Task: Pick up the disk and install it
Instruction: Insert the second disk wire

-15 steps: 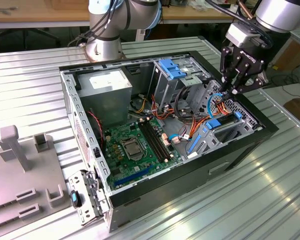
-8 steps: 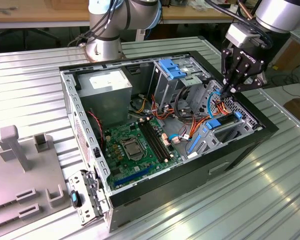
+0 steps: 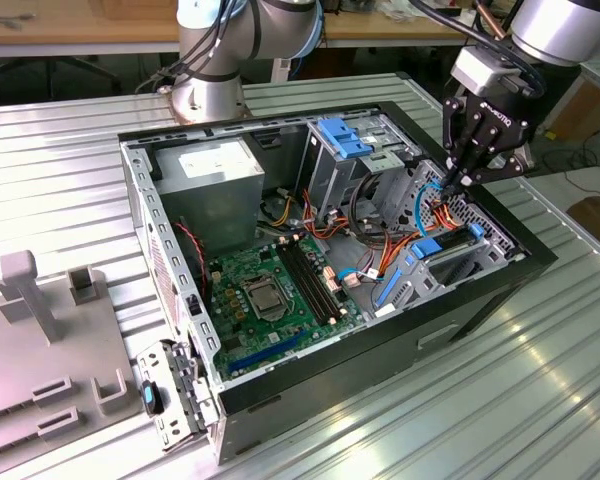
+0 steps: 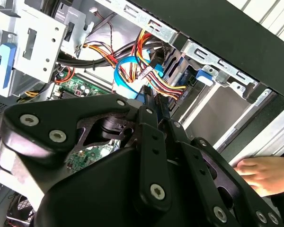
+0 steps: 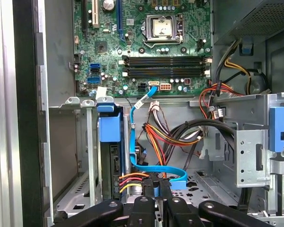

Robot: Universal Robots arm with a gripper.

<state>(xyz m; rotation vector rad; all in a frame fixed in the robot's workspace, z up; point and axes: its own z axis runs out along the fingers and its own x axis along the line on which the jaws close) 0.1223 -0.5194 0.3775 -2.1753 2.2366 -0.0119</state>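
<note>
Black, the robot's hand (image 3: 458, 181) reaches down into the open black-and-grey metal computer case (image 3: 310, 395) on the ribbed aluminium tabletop (image 3: 60, 160), its fingers pressed close together on a flat blue data cable (image 5: 149, 168) beside the drive bay. The silver-grey hard disk with blue plastic rails (image 5: 110, 156) sits upright in that bay, just beside the fingertips. A person's hand (image 4: 265, 172) is beyond the case's outer edge.

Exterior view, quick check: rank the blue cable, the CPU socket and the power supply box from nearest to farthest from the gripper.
1. The blue cable, right at the tips of the gripper, at the case's end on the exterior view's right.
2. The CPU socket, mid-motherboard, toward the exterior view's left.
3. The power supply box, in the case's far corner on the exterior view's left.
</note>
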